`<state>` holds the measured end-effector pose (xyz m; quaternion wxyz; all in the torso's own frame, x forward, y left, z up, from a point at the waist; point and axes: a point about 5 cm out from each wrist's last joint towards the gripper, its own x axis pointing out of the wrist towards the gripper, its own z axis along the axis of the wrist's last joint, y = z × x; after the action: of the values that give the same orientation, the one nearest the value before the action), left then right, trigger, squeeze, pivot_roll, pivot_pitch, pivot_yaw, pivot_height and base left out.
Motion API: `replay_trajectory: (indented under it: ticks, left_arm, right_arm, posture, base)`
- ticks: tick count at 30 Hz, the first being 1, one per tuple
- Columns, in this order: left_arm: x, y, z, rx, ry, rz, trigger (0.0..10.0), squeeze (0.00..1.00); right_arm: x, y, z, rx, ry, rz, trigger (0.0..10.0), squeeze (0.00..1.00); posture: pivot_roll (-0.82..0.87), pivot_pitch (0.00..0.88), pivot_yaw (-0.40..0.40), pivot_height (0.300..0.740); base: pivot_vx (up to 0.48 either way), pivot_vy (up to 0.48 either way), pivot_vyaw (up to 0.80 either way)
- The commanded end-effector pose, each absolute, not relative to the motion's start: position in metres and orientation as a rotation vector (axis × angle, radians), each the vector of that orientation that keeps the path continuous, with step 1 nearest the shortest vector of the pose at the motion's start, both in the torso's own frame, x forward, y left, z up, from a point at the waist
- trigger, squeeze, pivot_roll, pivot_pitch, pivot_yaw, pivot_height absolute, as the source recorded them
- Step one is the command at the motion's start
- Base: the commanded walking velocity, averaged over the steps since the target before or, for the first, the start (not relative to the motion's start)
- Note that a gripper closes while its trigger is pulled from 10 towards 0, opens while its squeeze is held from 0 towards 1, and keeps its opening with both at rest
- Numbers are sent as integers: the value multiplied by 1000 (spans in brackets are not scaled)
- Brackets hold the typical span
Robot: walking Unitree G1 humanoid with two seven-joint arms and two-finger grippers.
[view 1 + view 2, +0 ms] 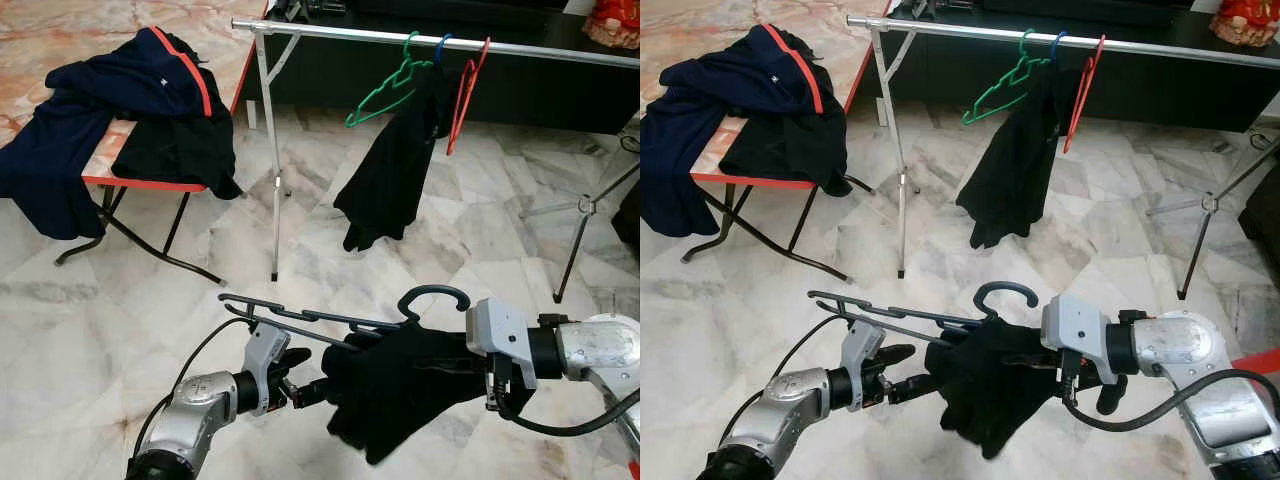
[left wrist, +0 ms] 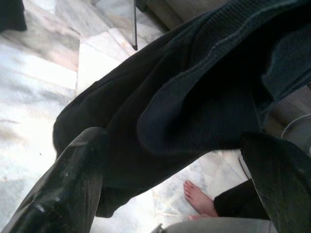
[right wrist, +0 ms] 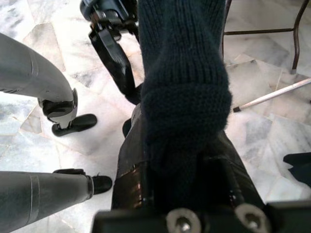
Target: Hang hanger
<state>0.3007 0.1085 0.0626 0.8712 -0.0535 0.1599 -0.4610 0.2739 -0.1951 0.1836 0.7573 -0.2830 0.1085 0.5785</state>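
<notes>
Dark plastic hanger (image 1: 330, 318) carrying black knitted garment (image 1: 405, 385) held low before robot, above white marble floor (image 1: 120, 320), well apart from silver metal clothes rail (image 1: 400, 36). Right gripper (image 3: 180, 160) closed on black knitted garment, fabric bunched between fingers. Left gripper (image 1: 305, 385) at garment's left edge; fingers (image 2: 68, 189) spread, cloth lying between them, no firm grasp evident. Rail bears green wire hanger (image 1: 385, 88), red hanger (image 1: 465, 92), second hung black garment (image 1: 395, 165). Red-edged folding table (image 1: 140, 180) with dark clothes stands at left.
</notes>
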Motion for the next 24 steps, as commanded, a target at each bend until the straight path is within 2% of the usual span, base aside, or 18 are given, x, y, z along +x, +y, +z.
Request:
replay_trajectory:
  ticks: [1,10,19,20,21,22,23,24]
  left_arm:
    - [300,104,58,-88,353,-972,10000,0]
    - [312,114,66,-131,303,-865,10000,0]
    - [308,113,62,-128,323,-898,10000,0]
    - [306,110,62,-139,324,-928,7686,0]
    - [305,108,62,-153,329,-948,6902,0]
    - [303,105,62,-168,333,-976,6980,0]
    - [301,104,62,-166,341,-1004,8078,0]
    - [298,102,62,-170,352,-1039,9725,0]
  right_arm:
    - [272,-190,190,-629,205,1281,0,0]
    - [271,-192,187,-631,218,1281,0,0]
    - [275,-191,187,-636,216,1276,0,0]
    - [275,-190,187,-638,214,1269,0,0]
    - [275,-190,187,-637,213,1267,0,0]
    - [275,-191,187,-637,213,1266,0,0]
    - [275,-191,187,-637,214,1267,0,0]
    - [275,-190,188,-637,214,1266,0,0]
  posture:
    - [-72,196,-88,740]
    - [-70,203,-91,740]
    - [-64,212,-93,740]
    - [-64,212,-93,740]
    - [-66,213,-93,740]
    - [-66,213,-93,740]
    - [-65,213,-94,740]
    - [-66,214,-93,740]
  base:
    - [0,0,0]
    - [0,0,0]
    - [0,0,0]
    - [0,0,0]
    - [0,0,0]
    - [0,0,0]
    - [0,0,0]
    - [0,0,0]
